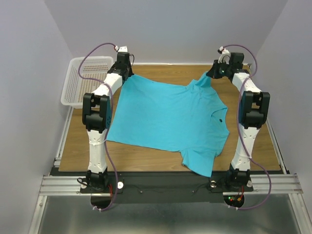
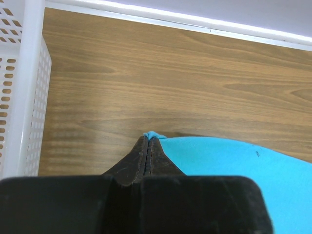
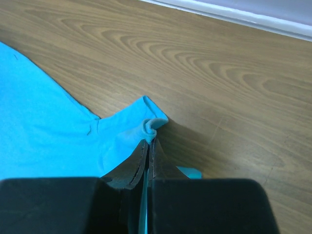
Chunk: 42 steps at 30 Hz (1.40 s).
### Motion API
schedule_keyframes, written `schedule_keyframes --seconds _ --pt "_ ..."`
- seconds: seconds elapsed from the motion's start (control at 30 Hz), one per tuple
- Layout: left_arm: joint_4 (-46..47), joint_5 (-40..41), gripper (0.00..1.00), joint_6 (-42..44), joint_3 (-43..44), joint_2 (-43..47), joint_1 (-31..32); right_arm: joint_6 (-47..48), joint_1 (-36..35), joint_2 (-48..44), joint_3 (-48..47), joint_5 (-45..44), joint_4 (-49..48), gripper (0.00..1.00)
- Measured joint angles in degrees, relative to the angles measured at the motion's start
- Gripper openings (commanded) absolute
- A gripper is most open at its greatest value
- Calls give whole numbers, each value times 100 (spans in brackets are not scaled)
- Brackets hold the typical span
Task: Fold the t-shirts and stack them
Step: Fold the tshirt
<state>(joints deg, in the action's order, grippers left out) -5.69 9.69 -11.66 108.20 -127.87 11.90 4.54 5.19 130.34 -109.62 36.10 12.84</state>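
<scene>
Top view: the whole turquoise t-shirt lies spread on the counter, one sleeve over the near edge; basket far left. Wrist views alone show the left hand and right hand each pinching a far cloth corner.

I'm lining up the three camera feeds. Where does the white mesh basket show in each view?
Top external: the white mesh basket sits at the upper left, beside the left arm.
Left wrist: the white mesh basket runs down the left edge, left of the left tool.
Right wrist: not in it.
Shared landmark: the turquoise t-shirt, visible in all three views.
</scene>
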Motion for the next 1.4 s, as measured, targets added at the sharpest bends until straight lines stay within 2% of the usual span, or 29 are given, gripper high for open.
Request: schedule_keyframes --seconds 0.4,0.77,1.4 --pt "7 155 0 278 52 0 0 323 44 -804 584 -210 -9 1" --pt "-2 254 0 387 70 -164 0 398 378 -1674 1565 -26 -138 1" --pt "-13 450 0 435 90 -170 0 476 800 -2175 2809 144 -483 1"
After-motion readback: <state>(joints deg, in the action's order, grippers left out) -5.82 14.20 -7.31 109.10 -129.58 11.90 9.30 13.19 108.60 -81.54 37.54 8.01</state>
